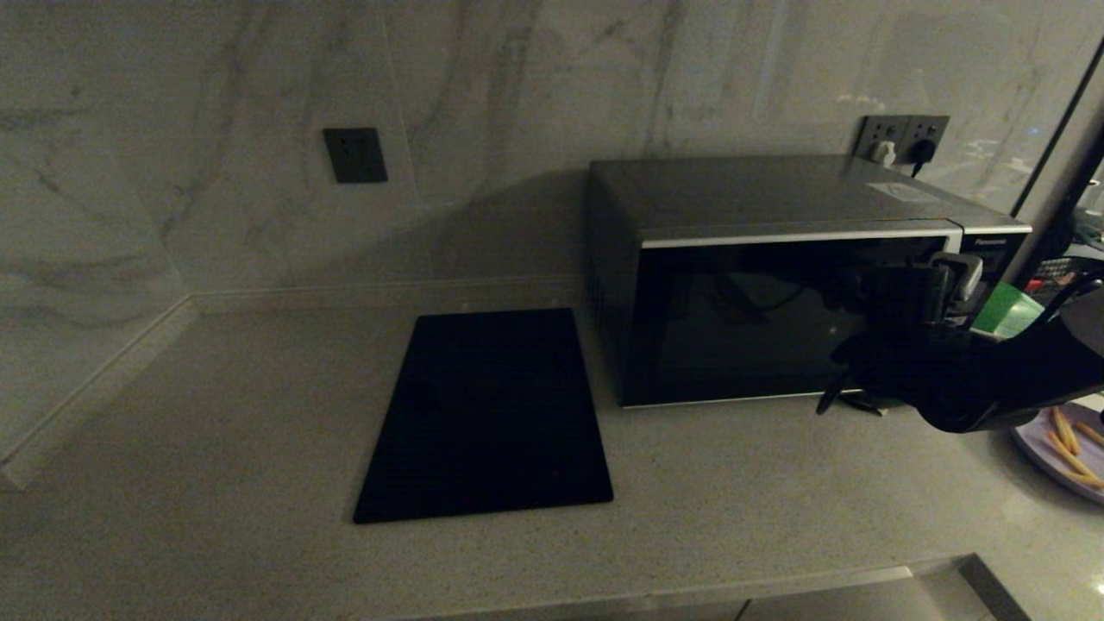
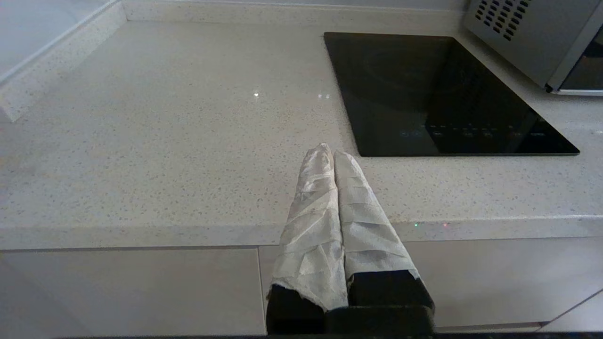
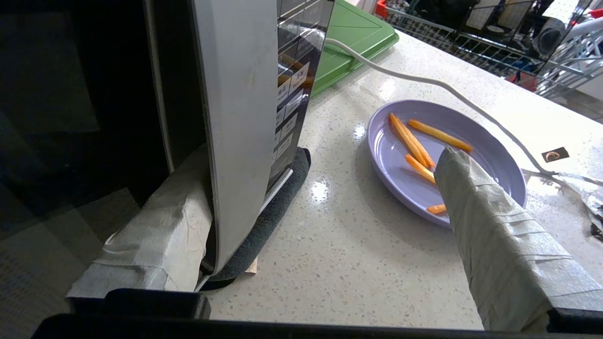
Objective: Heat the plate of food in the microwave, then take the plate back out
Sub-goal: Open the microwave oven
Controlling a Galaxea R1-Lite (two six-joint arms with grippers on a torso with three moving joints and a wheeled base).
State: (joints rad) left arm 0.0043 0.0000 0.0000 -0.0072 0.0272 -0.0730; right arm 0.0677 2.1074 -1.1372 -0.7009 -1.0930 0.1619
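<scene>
Nothing is heated yet: my right gripper (image 3: 301,221) sits spread, one wrapped finger (image 3: 155,235) hooked behind the silver handle strip of the boxy grey microwave (image 1: 776,285). Small lavender plate of orange sticks (image 3: 443,155) waits near the countertop's right edge. Left gripper (image 2: 333,157) idles, fingers together.

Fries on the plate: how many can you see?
5 on the plate: two side by side at its far side, one beside them, one mid-plate, one stub by the right claw's finger. That finger may hide more.

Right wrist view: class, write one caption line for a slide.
Open right gripper straddles the microwave handle, plate of food beside.
</scene>
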